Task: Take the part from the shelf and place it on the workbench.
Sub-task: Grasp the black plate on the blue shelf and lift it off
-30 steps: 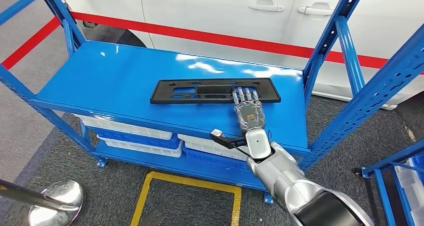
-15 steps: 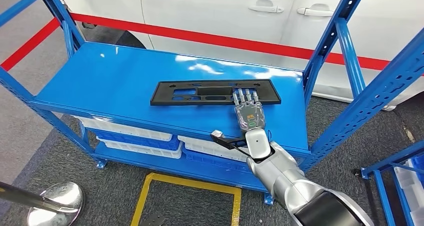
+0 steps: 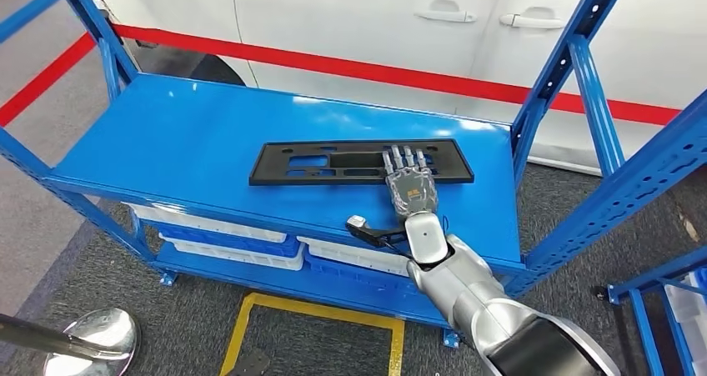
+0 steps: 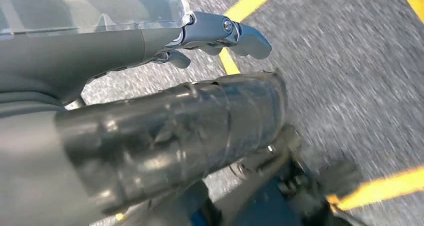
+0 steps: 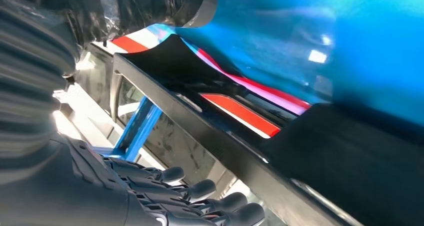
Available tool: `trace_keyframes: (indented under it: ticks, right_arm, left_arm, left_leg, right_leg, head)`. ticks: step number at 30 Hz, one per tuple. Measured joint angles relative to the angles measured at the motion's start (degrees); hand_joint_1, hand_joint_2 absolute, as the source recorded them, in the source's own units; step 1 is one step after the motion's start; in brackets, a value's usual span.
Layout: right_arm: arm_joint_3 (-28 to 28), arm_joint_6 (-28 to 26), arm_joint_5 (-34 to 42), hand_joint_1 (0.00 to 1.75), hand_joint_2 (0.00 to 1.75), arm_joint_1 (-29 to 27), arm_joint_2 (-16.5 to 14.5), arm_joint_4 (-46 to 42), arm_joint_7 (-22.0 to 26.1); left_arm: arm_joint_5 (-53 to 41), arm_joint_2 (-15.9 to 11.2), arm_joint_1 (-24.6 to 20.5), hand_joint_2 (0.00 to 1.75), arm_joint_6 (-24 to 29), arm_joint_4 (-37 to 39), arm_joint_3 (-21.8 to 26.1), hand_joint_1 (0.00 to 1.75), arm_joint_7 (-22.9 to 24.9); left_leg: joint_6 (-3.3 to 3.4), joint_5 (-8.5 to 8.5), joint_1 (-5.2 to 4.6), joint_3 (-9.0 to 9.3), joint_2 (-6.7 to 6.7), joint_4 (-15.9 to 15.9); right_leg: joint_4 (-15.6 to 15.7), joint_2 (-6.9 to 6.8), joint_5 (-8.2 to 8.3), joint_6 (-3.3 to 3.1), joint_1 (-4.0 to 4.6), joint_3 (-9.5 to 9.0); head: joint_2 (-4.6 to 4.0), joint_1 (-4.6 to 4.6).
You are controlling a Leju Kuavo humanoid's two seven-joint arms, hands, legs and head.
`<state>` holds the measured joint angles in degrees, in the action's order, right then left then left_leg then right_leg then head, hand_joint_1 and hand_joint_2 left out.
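black slotted panel (image 3: pixel 361 161) flat on blue shelf top (image 3: pixel 183 134), long axis running left-right | right hand (image 3: pixel 409 184) at its right-hand part, fingers laid straight over near edge, not visibly clasping (thumb hidden) | left hand (image 4: pixel 220 33) hanging over floor, nothing held, far off | next: close fingers, lift

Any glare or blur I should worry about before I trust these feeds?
Head view: sharp, with white glare patches on the blue shelf top behind the black part. Left wrist view: floor motion-blurred. Right wrist view: very close, soft, reflections on the shelf surface.
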<state>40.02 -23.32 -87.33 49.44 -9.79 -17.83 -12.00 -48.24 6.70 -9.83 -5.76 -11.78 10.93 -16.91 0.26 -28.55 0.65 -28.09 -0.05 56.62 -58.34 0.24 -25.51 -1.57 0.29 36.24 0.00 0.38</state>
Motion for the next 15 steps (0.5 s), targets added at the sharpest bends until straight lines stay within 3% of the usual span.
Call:
trace_keyframes:
  ticks: [2, 3, 6, 8, 9, 10, 11, 13, 14, 15]
  right_arm:
    - [0.0, 0.0, 0.1, 0.00, 1.75, 0.0, -0.1, -0.1, 0.0]
    - [0.0, 0.0, 0.1, 0.00, 1.75, 0.0, -0.2, -0.1, 0.0]
    - [0.0, 0.0, 0.2, 0.00, 1.75, -0.2, -0.2, -0.1, 0.1]
    - [0.0, -0.2, 0.2, 0.00, 1.75, -0.3, -0.3, -0.1, 0.1]
    - [0.0, -0.2, 0.2, 0.00, 1.75, -0.4, -0.3, -0.1, 0.1]
    - [0.0, -0.3, 0.2, 0.00, 1.75, -0.4, -0.3, -0.1, 0.1]
    - [0.0, -0.4, 0.2, 0.00, 1.75, -0.5, -0.3, -0.1, 0.1]
    - [0.0, -0.5, 0.2, 0.00, 1.75, -0.5, -0.3, -0.1, 0.1]
    - [0.0, -0.6, 0.2, 0.00, 1.75, -0.5, -0.3, -0.1, 0.1]
    - [0.0, -0.6, 0.2, 0.00, 1.75, -0.4, -0.3, -0.2, 0.0]
  left_arm:
    - [-0.3, 0.0, -0.1, 0.00, 0.1, 0.0, 0.0, 0.00, -0.2]
    - [-0.5, 0.0, -0.1, 0.00, 0.1, 0.0, 0.0, 0.00, -0.3]
    - [-0.5, -0.1, 0.1, 0.00, 0.2, 0.0, 0.0, 0.00, -0.5]
    - [-0.5, -0.1, 0.4, 0.00, 0.3, 0.0, 0.0, 0.00, -0.5]
    - [-0.5, -0.1, 0.5, 0.00, 0.4, 0.0, 0.0, 0.00, -0.5]
    - [-0.5, -0.1, 0.6, 0.00, 0.4, 0.0, 0.0, 0.00, -0.5]
    - [-0.4, -0.2, 0.6, 0.00, 0.5, 0.0, 0.0, 0.00, -0.5]
    - [-0.4, -0.2, 0.7, 0.00, 0.7, 0.0, 0.0, 0.00, -0.5]
    - [-0.4, -0.2, 0.7, 0.00, 0.7, 0.0, 0.0, 0.00, -0.5]
    - [-0.4, -0.2, 0.8, 0.00, 0.7, 0.0, 0.0, 0.00, -0.5]
  left_leg:
    - [-0.64, -0.18, 0.00, 0.37, 0.13, 1.7]
    - [-0.85, -0.76, 0.04, -0.51, 0.17, 3.7]
    - [-1.44, -4.31, 0.21, -7.45, 0.21, 13.5]
    - [-1.58, -5.52, 0.26, -10.95, 0.23, 15.9]
    - [-1.52, -4.64, 0.27, -11.31, 0.23, 14.3]
    - [-1.41, -2.34, 0.28, -10.86, 0.25, 10.9]
    - [-1.20, 1.23, 0.27, -10.13, 0.29, 7.1]
    - [-0.66, 6.31, -0.02, -9.47, 0.39, 2.2]
    - [-0.29, 7.44, -0.17, -9.56, 0.42, 1.6]
    - [0.01, 7.16, -0.28, -9.71, 0.42, 1.7]
  right_leg:
    - [0.5, 0.02, 0.23, -0.90, -0.30, -1.71]
    - [0.5, -0.09, 0.16, -1.30, -0.39, -2.60]
    - [0.4, -0.30, -0.71, -1.75, -0.40, -4.22]
    - [0.3, -0.06, -1.32, -1.61, -0.40, -5.23]
    - [0.2, 0.11, -1.83, -1.50, -0.43, -5.86]
    - [0.2, 0.23, -2.41, -1.35, -0.46, -6.55]
    - [0.2, 0.27, -3.05, -1.16, -0.47, -7.09]
    - [0.1, 0.44, -4.00, -0.65, -0.41, -7.73]
    - [0.1, 0.54, -4.35, -0.29, -0.34, -7.76]
    - [0.2, 0.63, -4.59, 0.06, -0.25, -7.87]
  head:
    - [0.00, -0.04]
    - [0.00, -0.11]
    - [0.00, -0.31]
    - [0.00, -0.33]
    - [0.00, -0.33]
    - [0.00, -0.34]
    - [0.00, -0.31]
    - [0.00, -0.32]
    - [0.00, -0.32]
    - [0.00, -0.35]
